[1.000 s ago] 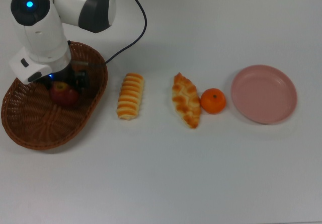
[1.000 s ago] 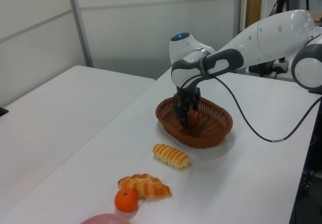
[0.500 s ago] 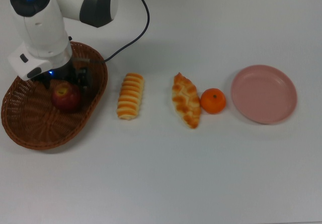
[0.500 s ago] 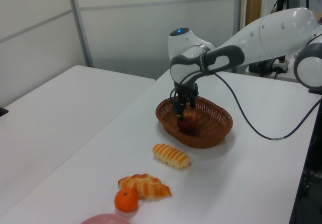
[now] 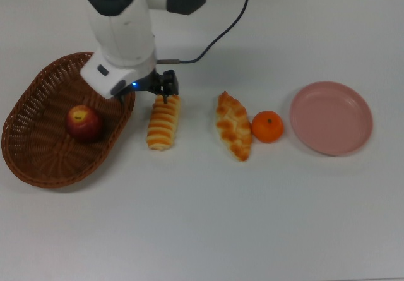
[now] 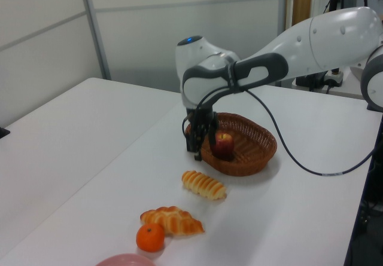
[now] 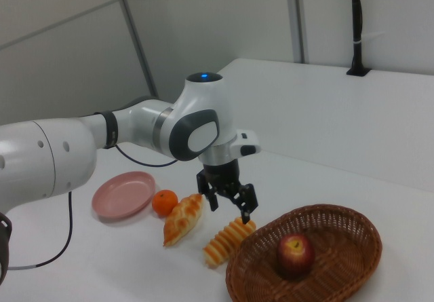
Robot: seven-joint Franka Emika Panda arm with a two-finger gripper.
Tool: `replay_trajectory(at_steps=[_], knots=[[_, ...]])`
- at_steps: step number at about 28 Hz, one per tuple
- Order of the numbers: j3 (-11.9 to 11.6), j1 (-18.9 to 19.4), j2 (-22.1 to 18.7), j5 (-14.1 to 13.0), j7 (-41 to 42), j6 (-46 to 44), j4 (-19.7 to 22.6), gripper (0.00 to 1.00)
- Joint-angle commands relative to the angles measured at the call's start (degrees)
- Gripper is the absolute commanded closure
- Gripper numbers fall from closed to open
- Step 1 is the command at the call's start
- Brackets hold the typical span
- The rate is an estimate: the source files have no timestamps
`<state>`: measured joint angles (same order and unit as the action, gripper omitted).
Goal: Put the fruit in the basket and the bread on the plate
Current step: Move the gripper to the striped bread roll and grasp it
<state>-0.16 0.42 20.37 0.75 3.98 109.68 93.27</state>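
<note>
Counted left to right in the top view, starting from the wicker basket point(image 5: 38, 161): one basket, one apple point(image 5: 84, 122) lying inside it, one ridged roll point(image 5: 163, 124) just right of the basket's rim, one braided loaf point(image 5: 233, 125) farther right, one mandarin point(image 5: 267, 127) touching the loaf, one pink plate point(image 5: 331, 118) well right of the basket. Gripper point(image 7: 228, 206) released, fingers spread and empty, hanging above the roll's far end beside the basket rim.

Red apple point(image 5: 84, 122) sits inside wicker basket point(image 5: 38, 161), top view's left. Striped roll point(image 5: 163, 121), braided loaf point(image 5: 233, 125), touching mandarin point(image 5: 267, 127), then empty pink plate point(image 5: 331, 118) rightward.
</note>
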Motion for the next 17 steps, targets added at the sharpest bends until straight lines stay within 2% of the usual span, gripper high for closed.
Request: replay_trajectory(at_steps=[1,10,17], knots=[[-0.6,1.5,-0.5,-0.5,-1.0,-0.3,3.1,0.00],[-0.6,4.3,0.1,0.1,-1.0,3.6,8.2,0.00],[-0.7,5.2,0.4,1.0,-1.7,4.3,9.0,0.00]])
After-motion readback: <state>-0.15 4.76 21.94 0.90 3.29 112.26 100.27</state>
